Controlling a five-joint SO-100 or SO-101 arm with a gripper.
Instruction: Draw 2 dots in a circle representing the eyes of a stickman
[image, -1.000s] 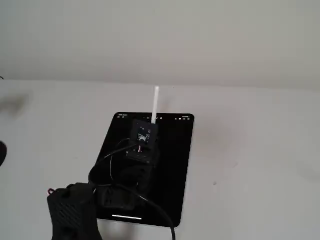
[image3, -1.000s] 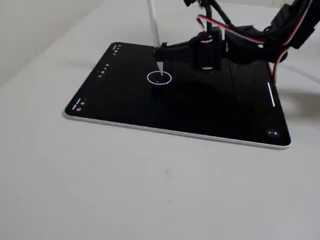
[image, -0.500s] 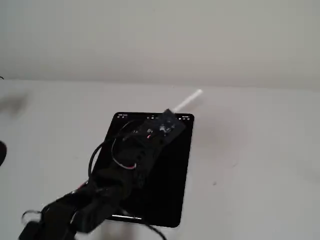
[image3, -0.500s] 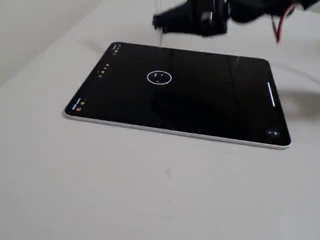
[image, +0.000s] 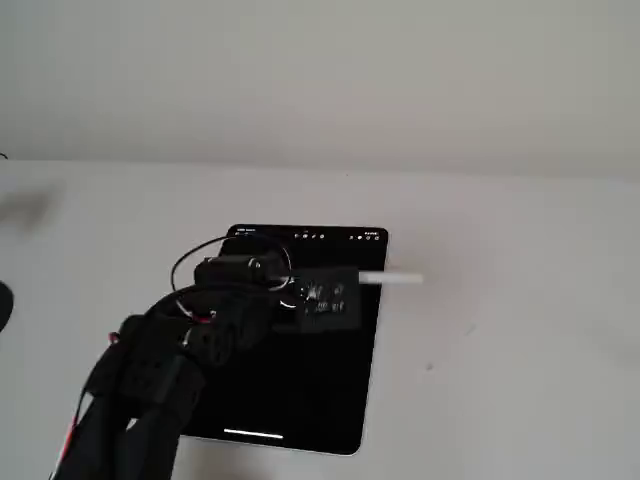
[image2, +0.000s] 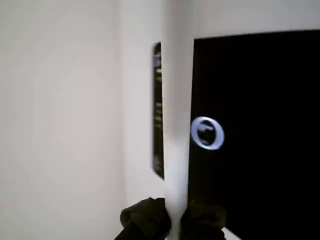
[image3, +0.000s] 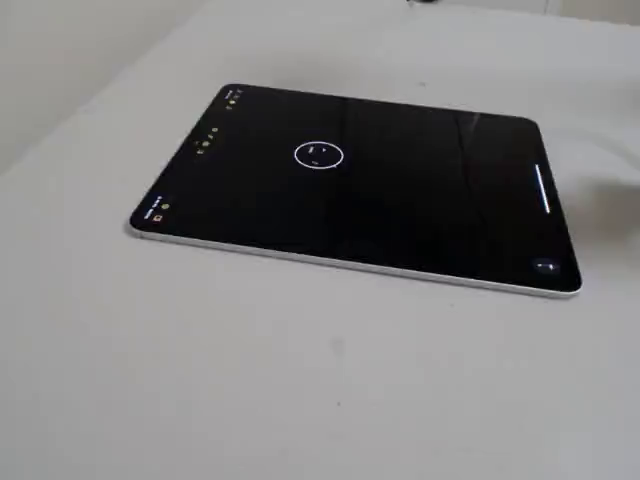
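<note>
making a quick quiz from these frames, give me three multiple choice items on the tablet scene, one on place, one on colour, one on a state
1. Where on the screen is the circle?
A. near the toolbar end
B. dead centre
C. by the long white bar

2. What colour is the stylus?
A. black
B. white
C. red

3. How is the end effector?
A. open and empty
B. shut on the stylus
C. resting on the table

Answers: 1 A, a fixed view shows it toward the toolbar icons on the tablet. 2 B, the wrist view shows a white shaft. 3 B, dark fingers flank the shaft there.
</note>
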